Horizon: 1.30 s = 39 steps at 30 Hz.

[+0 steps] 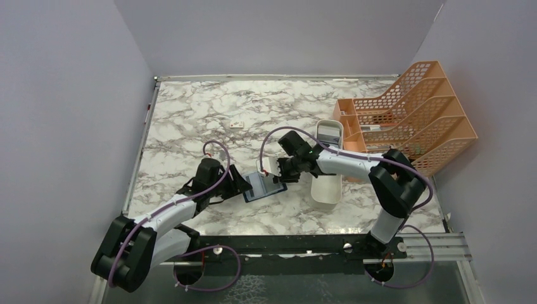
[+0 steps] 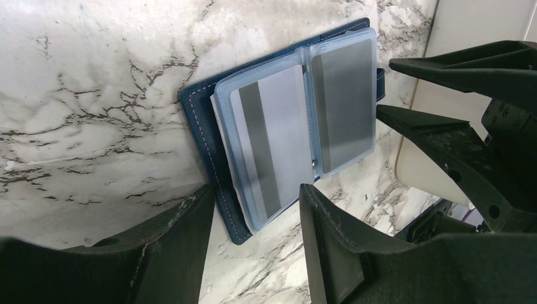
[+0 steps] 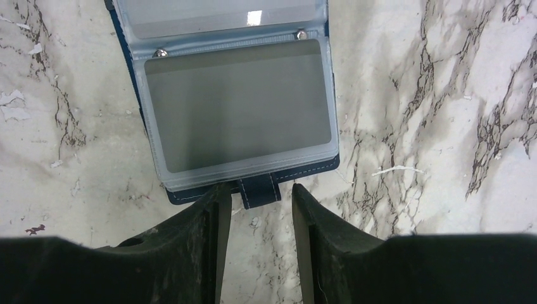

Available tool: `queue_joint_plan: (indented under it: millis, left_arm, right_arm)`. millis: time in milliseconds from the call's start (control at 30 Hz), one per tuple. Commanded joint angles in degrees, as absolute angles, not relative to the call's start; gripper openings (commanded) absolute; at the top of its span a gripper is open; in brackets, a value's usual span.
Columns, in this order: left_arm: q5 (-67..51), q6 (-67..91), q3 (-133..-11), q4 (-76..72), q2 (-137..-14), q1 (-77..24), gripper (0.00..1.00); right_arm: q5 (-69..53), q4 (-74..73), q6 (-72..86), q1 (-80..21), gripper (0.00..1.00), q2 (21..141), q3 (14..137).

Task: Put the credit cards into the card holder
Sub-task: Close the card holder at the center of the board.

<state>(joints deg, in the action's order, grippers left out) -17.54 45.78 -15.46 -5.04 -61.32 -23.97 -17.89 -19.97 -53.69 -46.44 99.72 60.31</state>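
Navy-blue bifold card holder [image 1: 262, 189] lies open on the marble counter [image 1: 190, 120], centre, slightly toward 6 o'clock. I see two flat grey credit cards inside its clear sleeves: striped one [image 2: 269, 136] in one panel, plain one [image 3: 237, 104] in the other. Left gripper [image 2: 256, 193] at the holder's 9 o'clock, released, tips either side of one corner of that end. Right gripper [image 3: 259, 188] at its 2 o'clock, released, jaws flanking the navy snap tab [image 3: 259, 192], gaps both sides. Long white tray [image 1: 326, 190] at the holder's 3 o'clock.
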Motion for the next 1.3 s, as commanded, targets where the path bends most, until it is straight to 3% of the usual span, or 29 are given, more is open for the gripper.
queue_joint_plan:
  millis: [0,233,333,367,467,500,800,1133,1267]
  left_arm:
    - [-17.8,44.6,-16.6,-5.1,-61.9,-23.5,0.56]
    - [-17.6,44.4,-16.9,-4.6,-61.7,-23.4,0.56]
    - [-17.5,44.1,-17.1,-4.7,-62.4,-23.3,0.57]
    - [-17.5,44.2,-17.2,-4.9,-62.7,-23.3,0.58]
    - [-18.3,44.5,-18.2,-5.5,-64.2,-23.3,0.60]
    - [-18.6,44.4,-18.8,-5.3,-64.6,-23.3,0.60]
    - [-16.9,43.6,-18.9,-2.0,-61.6,-23.2,0.60]
    - [-16.7,44.4,-17.8,-1.7,-59.9,-23.2,0.44]
    - [-16.3,44.1,-18.4,-0.4,-59.5,-23.3,0.44]
  right_arm:
    - [-19.9,-22.8,-55.8,-46.5,0.46,101.6,62.5]
    - [-20.0,-26.9,-56.3,-46.5,0.43,106.0,64.6]
    - [-20.4,-26.9,-54.8,-46.5,0.37,106.5,65.1]
    - [-21.5,-27.0,-54.5,-46.5,0.32,106.4,65.5]
    - [-25.3,-24.8,-52.2,-46.5,0.06,104.8,65.2]
    - [-26.4,-23.5,-51.6,-46.5,0.02,104.0,64.6]
    - [-31.8,-10.7,-43.6,-46.0,0.01,92.1,55.9]
    - [-35.7,-0.6,-36.8,-45.9,0.01,87.0,50.7]
    - [-37.1,2.9,-32.9,-45.9,0.01,87.0,49.0]
